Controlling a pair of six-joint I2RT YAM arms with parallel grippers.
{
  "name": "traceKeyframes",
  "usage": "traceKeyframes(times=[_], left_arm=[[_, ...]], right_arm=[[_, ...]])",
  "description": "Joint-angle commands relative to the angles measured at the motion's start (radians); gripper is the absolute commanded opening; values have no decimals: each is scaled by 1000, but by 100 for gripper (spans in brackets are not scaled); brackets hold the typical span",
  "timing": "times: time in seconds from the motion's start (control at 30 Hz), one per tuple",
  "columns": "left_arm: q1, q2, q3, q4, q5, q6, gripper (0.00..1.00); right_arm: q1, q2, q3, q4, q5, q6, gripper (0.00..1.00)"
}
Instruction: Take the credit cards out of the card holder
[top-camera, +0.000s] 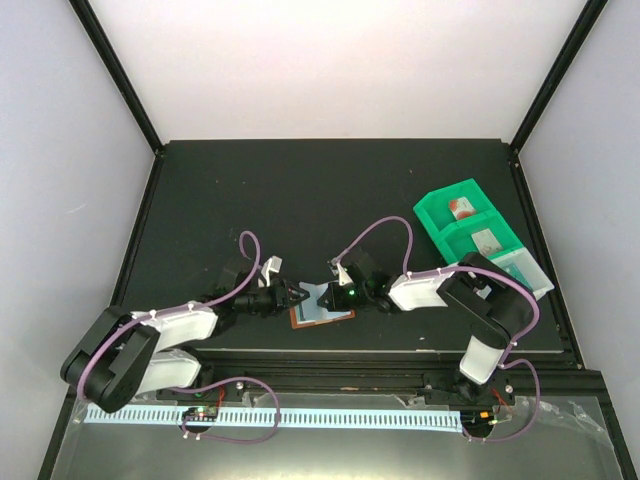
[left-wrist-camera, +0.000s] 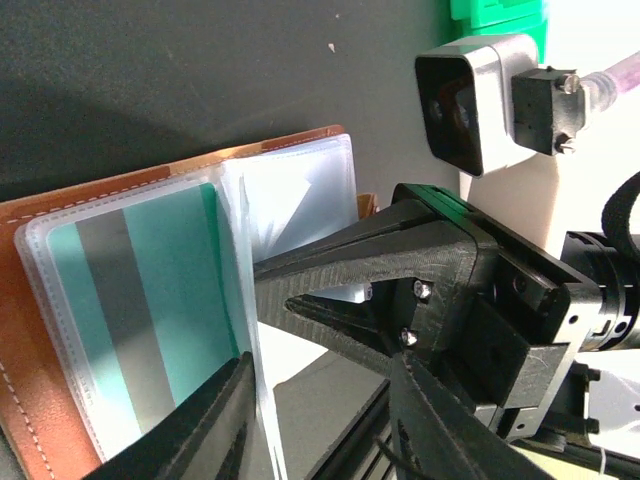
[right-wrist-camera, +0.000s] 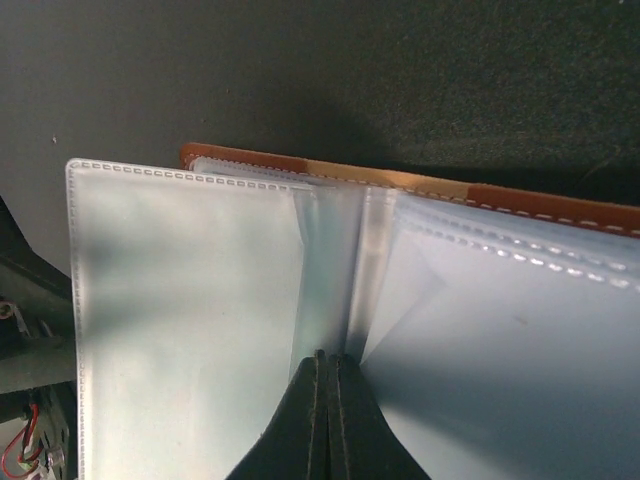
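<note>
The brown card holder (top-camera: 322, 315) lies open near the table's front edge, its clear sleeves (right-wrist-camera: 190, 300) fanned up. In the left wrist view a teal card with a grey stripe (left-wrist-camera: 150, 290) sits inside a sleeve over the brown leather (left-wrist-camera: 30, 400). My right gripper (top-camera: 318, 297) is shut, pinching a sleeve leaf at the holder's middle fold (right-wrist-camera: 327, 362). My left gripper (top-camera: 297, 294) is open (left-wrist-camera: 320, 375); the upright sleeve leaf (left-wrist-camera: 258, 400) stands between its fingers, close to the left one. A white card with a red mark (top-camera: 462, 207) and a greyish card (top-camera: 486, 241) lie in the green tray.
The green compartmented tray (top-camera: 440, 232) stands at the right of the black table, with a third pale item in its near compartment (top-camera: 520, 265). The right wrist's camera and cable (left-wrist-camera: 480, 95) are close in front of my left gripper. The table's front rail runs just in front of the holder.
</note>
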Motion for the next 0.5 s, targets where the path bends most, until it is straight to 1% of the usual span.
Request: traceKeyframes(times=[0.0,0.07,0.13,0.2,0.33,0.47], left_arm=[[4,-29,29,-17,-3,22,35],[4,-36,36,-50,-18,33,34],[4,-45,44,-84,-35,48,34],[4,-54,53,-118,-52,61,38],[5,-65,66,-142,-54,68,40],[3,-84,70,-157,-54,70,46]], right_arm=[[6,16,-37,-22,-14,12,1],[7,7,-46,-4,-23,18,1],[6,0,-50,9,-30,19,1],[7,-4,-53,15,-28,23,1],[7,-1,-56,16,-21,27,1],[7,8,-61,27,-25,36,1]])
